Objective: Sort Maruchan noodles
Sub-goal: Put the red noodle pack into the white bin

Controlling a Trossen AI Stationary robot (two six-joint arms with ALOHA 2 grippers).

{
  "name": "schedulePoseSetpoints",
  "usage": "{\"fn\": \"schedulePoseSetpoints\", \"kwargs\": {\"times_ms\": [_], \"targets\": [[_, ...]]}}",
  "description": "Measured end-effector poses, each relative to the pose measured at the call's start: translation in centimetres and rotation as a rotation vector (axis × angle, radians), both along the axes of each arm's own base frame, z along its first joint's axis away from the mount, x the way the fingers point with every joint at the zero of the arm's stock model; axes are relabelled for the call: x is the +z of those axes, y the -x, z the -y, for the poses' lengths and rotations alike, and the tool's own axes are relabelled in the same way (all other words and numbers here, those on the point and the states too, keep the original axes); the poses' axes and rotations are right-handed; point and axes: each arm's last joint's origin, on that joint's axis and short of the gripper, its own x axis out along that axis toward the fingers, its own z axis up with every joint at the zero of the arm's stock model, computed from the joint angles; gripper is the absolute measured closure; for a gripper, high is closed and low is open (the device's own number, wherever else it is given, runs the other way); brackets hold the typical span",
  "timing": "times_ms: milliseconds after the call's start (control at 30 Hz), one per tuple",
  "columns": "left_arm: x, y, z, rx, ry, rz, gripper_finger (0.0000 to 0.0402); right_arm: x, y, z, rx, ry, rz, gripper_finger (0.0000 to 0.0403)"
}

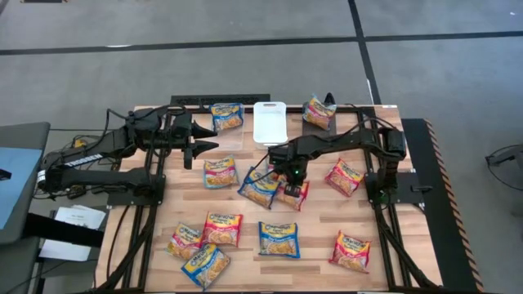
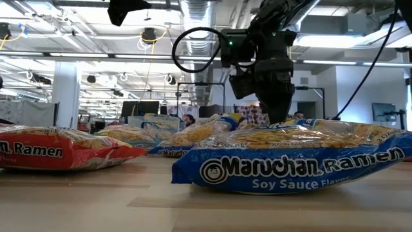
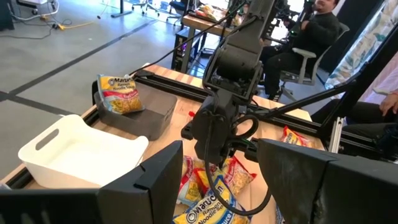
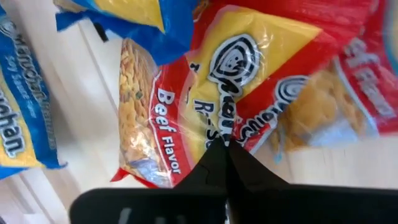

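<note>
Now we see right gripper (image 1: 291,181) down at bench (image 1: 319,237) centre, jaws pinched shut on wrapper edge of red-and-yellow flat plastic beef ramen packet (image 4: 205,106), directly below jaws, overlapping blue packet (image 1: 260,186). Left gripper (image 1: 204,137) wide, farther off.

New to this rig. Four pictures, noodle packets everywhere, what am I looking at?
It is one moment seen by four cameras: one overhead, one at table height, one on each arm's wrist. Two dark robot arms work at a wooden table strewn with Maruchan ramen packets. At the far edge sit three bins; the white bin is empty, and the dark bin holds one packet. The right end effector is down at mid-table, shut on the wrapper of a red Beef Flavor packet that lies among overlapping packets. The left end effector waits open above the table's far left. The big blue packet in the low view is Soy Sauce flavor.
</note>
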Motion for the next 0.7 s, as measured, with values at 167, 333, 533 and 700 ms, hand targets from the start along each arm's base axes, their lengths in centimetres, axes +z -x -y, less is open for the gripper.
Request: {"fn": "schedulePoseSetpoints", "kwargs": {"times_ms": [167,333,533,700], "targets": [[0.0,0.0,0.0,0.0,0.0,0.0,0.0205,1.6,-0.2,-0.5,0.024,0.106,-0.049,0.0399],[0.0,0.0,0.0,0.0,0.0,0.0,0.0205,3.4,-0.7,-1.2,0.06,0.157,-0.048,0.04],[0.0,0.0,0.0,0.0,0.0,0.001,0.0205,5.7,-1.3,-1.6,0.085,0.257,-0.032,0.04],[0.0,0.0,0.0,0.004,-0.001,0.001,0.0205,7.6,-1.3,-1.1,0.082,0.351,-0.044,0.04]]}}
